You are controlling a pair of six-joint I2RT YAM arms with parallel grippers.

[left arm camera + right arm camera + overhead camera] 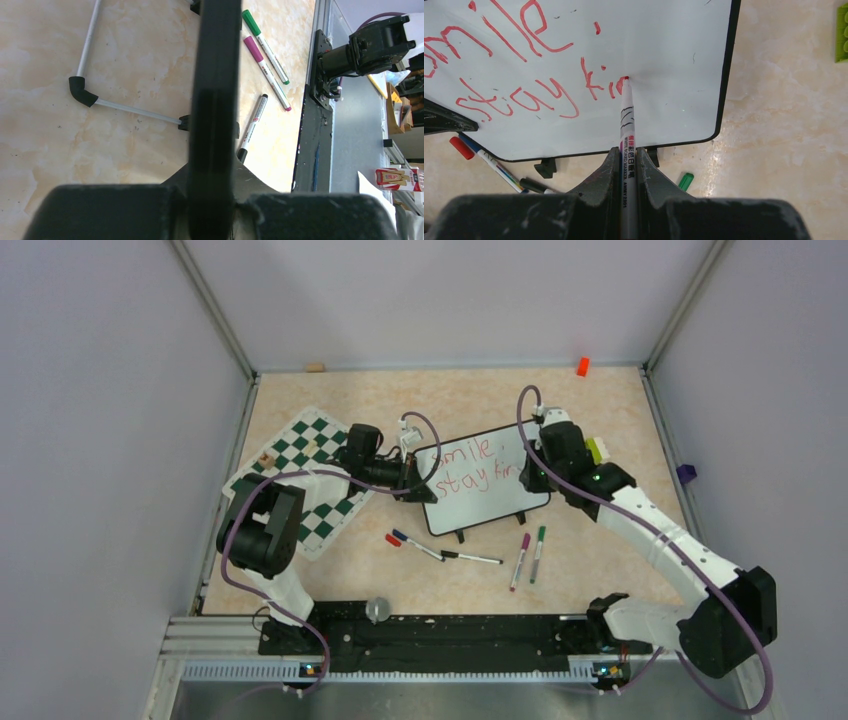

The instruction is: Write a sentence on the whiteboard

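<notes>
The whiteboard [495, 495] lies tilted at mid-table, black-framed. Its red sentence [470, 466] runs in two lines, and in the right wrist view the sentence [519, 97] reads "mile." over "stay ki" plus a fresh stroke. My right gripper [627, 160] is shut on a white marker [626, 125], whose red tip touches the whiteboard [664, 45] just after the "i". My left gripper [413, 477] is shut on the board's left edge. In the left wrist view that black frame [215, 75] runs edge-on between the left gripper [212, 200] jaws.
A green-and-white chess mat [300, 440] lies left of the board. Loose markers lie in front of it: blue [412, 544], black [472, 558], purple [521, 560], green [537, 553]. An orange block [582, 366] and a wooden block [316, 367] sit by the back wall.
</notes>
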